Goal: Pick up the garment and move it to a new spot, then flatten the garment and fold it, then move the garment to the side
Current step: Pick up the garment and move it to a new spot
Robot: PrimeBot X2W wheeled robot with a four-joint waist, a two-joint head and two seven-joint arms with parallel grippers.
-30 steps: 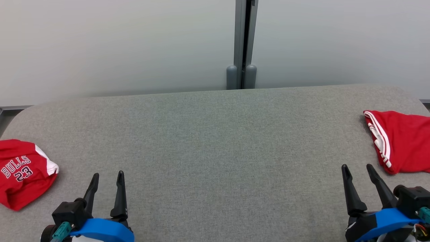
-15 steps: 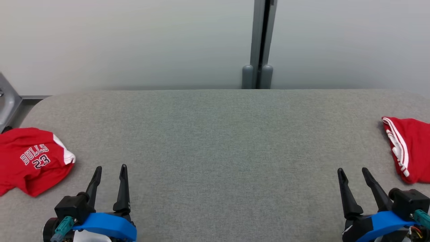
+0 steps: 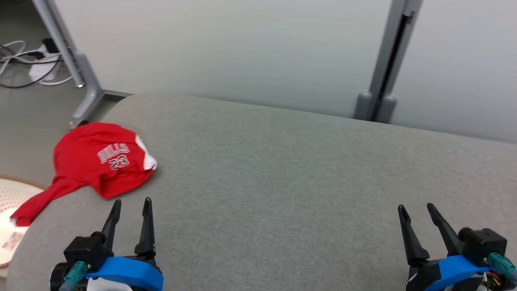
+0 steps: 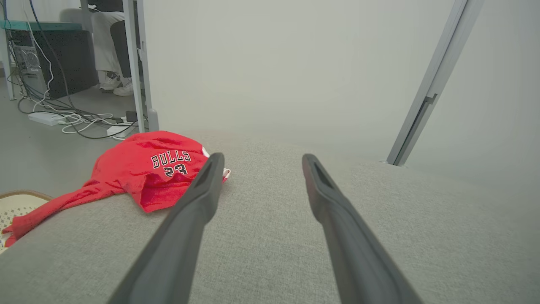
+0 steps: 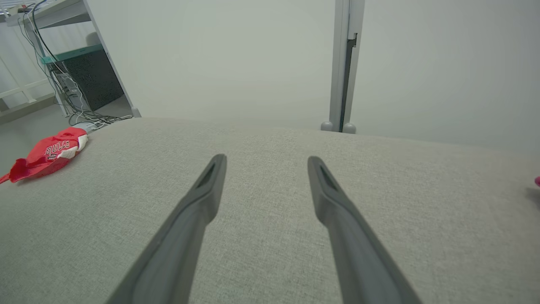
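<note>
A crumpled red garment (image 3: 95, 161) printed BULLS 23 lies at the left end of the grey padded table (image 3: 282, 182), one sleeve trailing over the table's left edge. The left wrist view has the garment (image 4: 147, 169) ahead and left of the fingers. In the right wrist view the garment (image 5: 48, 154) is small at far left. My left gripper (image 3: 131, 204) stands open just below and right of the garment, apart from it. My right gripper (image 3: 416, 210) is open at the lower right, holding nothing.
A pale woven basket (image 3: 10, 202) sits on the floor left of the table under the hanging sleeve. A grey frame leg (image 3: 76, 64) and cables (image 3: 28, 68) are at upper left. A partition post (image 3: 383, 68) rises behind the table. A person's feet (image 4: 114, 82) show beyond a desk.
The head camera has turned left: the garment now sits further in, and the red shorts at the right have left the picture. Both grippers have swung along with the view, still open.
</note>
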